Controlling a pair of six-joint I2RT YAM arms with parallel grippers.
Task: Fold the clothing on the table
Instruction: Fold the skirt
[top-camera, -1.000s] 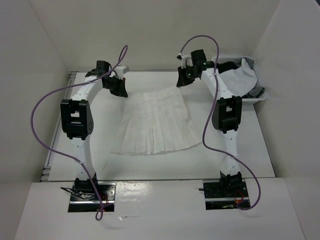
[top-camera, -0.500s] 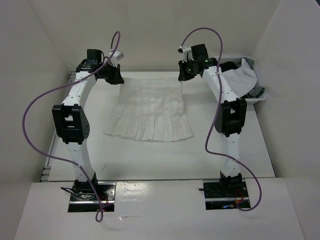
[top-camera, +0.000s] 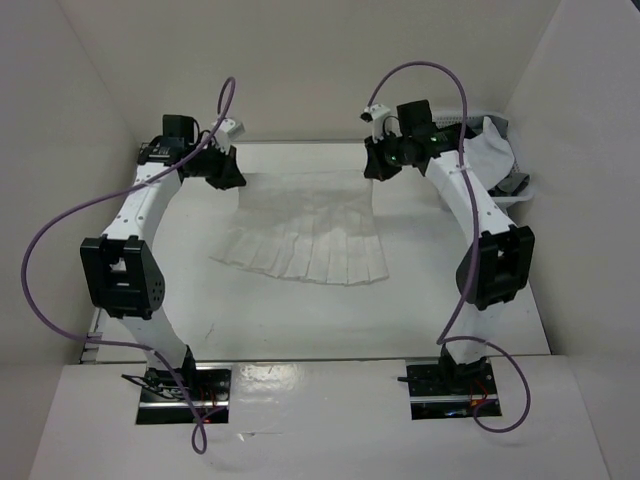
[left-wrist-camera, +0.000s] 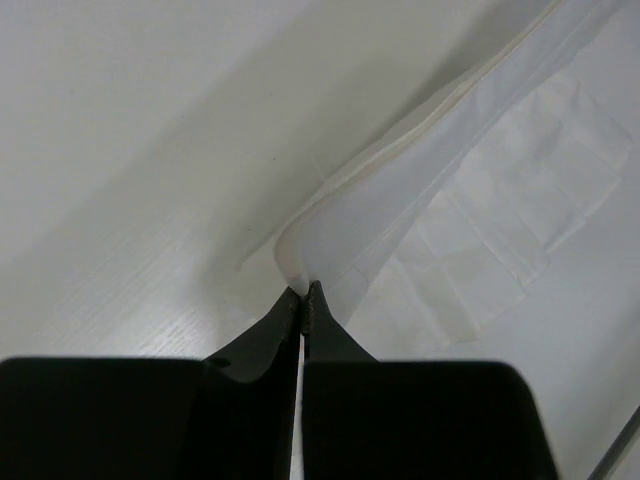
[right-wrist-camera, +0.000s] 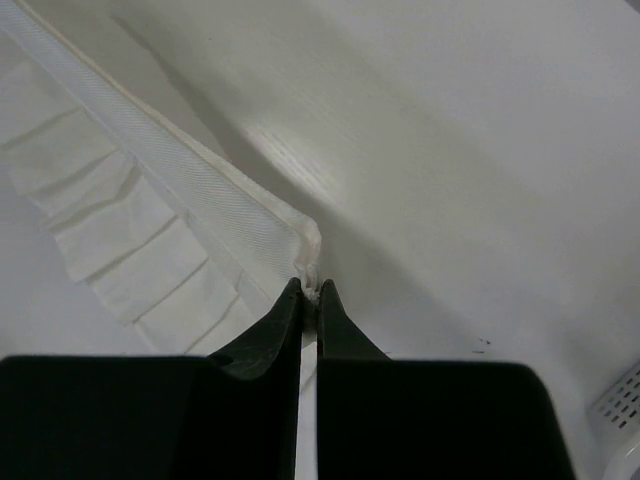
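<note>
Skirt (top-camera: 310, 230) is stretched between the two pincers near the far side of the counter (top-camera: 270, 320). Its waistband is lifted and taut from one pincer to the other, while the pleated lower part fans toward the near side and lies on the counter.

The left arm (top-camera: 125, 275) reaches far forward from its base, with the elbow bent out to the left and the wrist turned inward. The left pincer (left-wrist-camera: 303, 293) is clenched on the waistband's left corner, its fingertips pressed together over the fabric edge. The right arm (top-camera: 495, 265) mirrors it, elbow out to the right and forearm angled toward the far middle. The right pincer (right-wrist-camera: 308, 287) is likewise clamped on the waistband's right corner.

A basket (top-camera: 522, 198) sits at the counter's far right corner, beside the right arm. It holds a plain white cloth (top-camera: 478, 152) draped over its rim and grey garments (top-camera: 512, 186).
</note>
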